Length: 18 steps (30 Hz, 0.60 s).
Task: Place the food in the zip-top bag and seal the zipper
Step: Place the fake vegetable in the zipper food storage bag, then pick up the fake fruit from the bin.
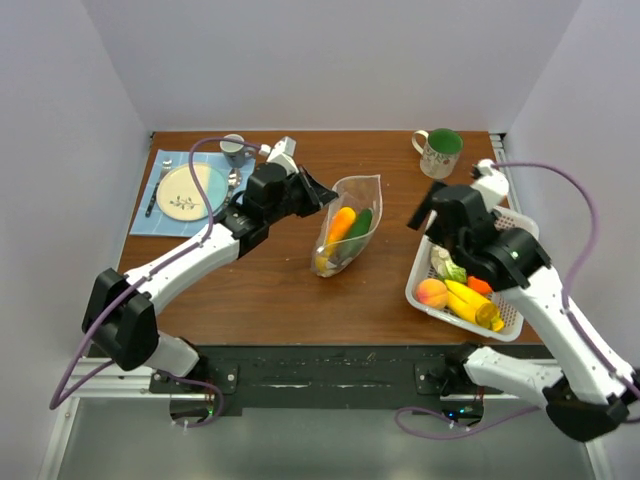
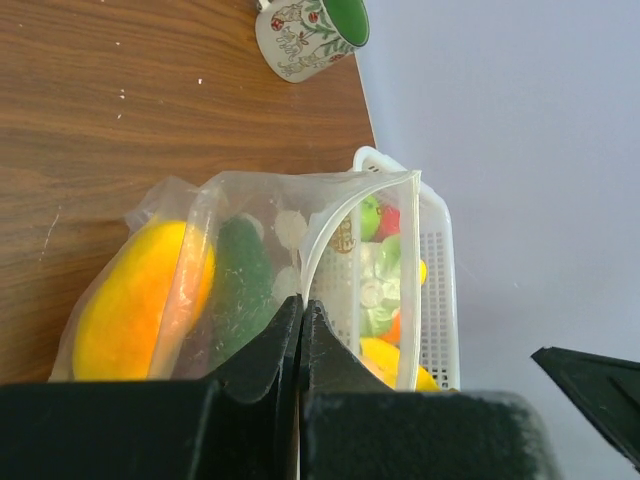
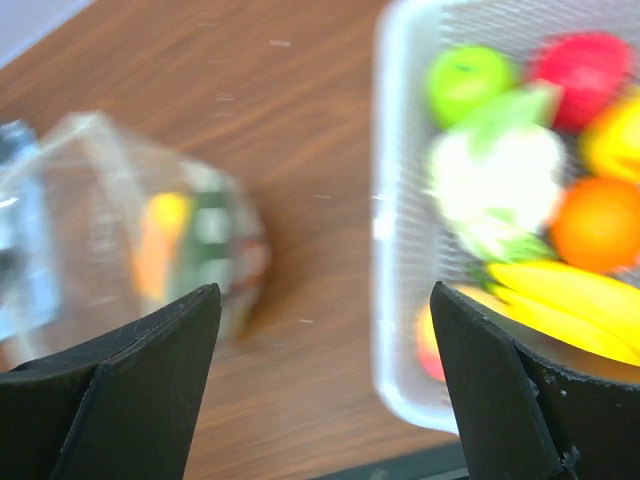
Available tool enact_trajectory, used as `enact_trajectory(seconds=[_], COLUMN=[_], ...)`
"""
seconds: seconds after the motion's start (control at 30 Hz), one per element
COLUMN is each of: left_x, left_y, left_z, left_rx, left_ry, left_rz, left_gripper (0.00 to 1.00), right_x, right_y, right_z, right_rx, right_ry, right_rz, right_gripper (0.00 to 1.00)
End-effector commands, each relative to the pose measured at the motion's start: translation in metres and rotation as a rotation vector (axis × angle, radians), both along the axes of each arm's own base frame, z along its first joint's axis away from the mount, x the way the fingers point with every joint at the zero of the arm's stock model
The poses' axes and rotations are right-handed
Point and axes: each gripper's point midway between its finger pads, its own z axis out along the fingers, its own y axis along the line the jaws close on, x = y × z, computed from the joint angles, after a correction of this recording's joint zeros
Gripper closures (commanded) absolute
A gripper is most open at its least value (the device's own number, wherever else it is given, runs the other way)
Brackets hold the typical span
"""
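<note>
**Bag pinched by left gripper, right gripper over basket**

The bag (image 1: 366, 190) is seen at the table's (image 1: 260, 290) centre. Its zipper strip (image 2: 322, 232) is clamped between the closed fingers of the left gripper (image 2: 300, 312), at the bag's 10 o'clock. An orange piece (image 1: 340, 224) and a green piece (image 1: 361, 224) are held inside. The right gripper (image 3: 325, 292), fingers spread wide, is poised over the basket (image 1: 512, 326) at 4 o'clock, where more food (image 1: 462, 296) is piled.

Here sit 1 zip-top bag (image 1: 352, 198), 1 basket (image 1: 412, 290), 1 plate (image 1: 186, 180), 2 cups (image 1: 438, 152).

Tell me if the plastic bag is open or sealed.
Open. The bag has its mouth gaping wide, and the left gripper pinches one edge.
</note>
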Motion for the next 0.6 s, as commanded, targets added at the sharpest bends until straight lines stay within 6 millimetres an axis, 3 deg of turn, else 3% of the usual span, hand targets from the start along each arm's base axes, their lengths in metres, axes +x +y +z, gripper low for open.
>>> enact_trajectory(seconds=[0.0,0.03,0.17,0.33,0.57], left_x=[0.001,0.0,-0.002,-0.005,-0.008], left_y=[0.005,0.004,0.004,0.005,0.007], left_z=[0.027,0.027,0.024,0.017,0.02], left_rx=[-0.035,-0.036,-0.05,-0.052,-0.052], left_ry=[-0.085,-0.084,-0.078,-0.066,-0.072], left_rz=[0.0,-0.005,-0.01,-0.013,-0.012], left_gripper=[1.0,1.0,1.0,1.0,1.0], right_x=[-0.041,-0.047,-0.06,-0.055,-0.049], right_y=[-0.043,-0.046,-0.043,-0.036,-0.037], right_z=[-0.057,-0.074,-0.109,-0.155,-0.2], right_rx=[-0.042,-0.05,0.002,0.028,0.065], right_ry=[0.176,0.218,0.276,0.337,0.395], right_rz=[-0.108,-0.12,-0.128,-0.137,-0.178], right_gripper=[0.12,0.12,0.13,0.14,0.15])
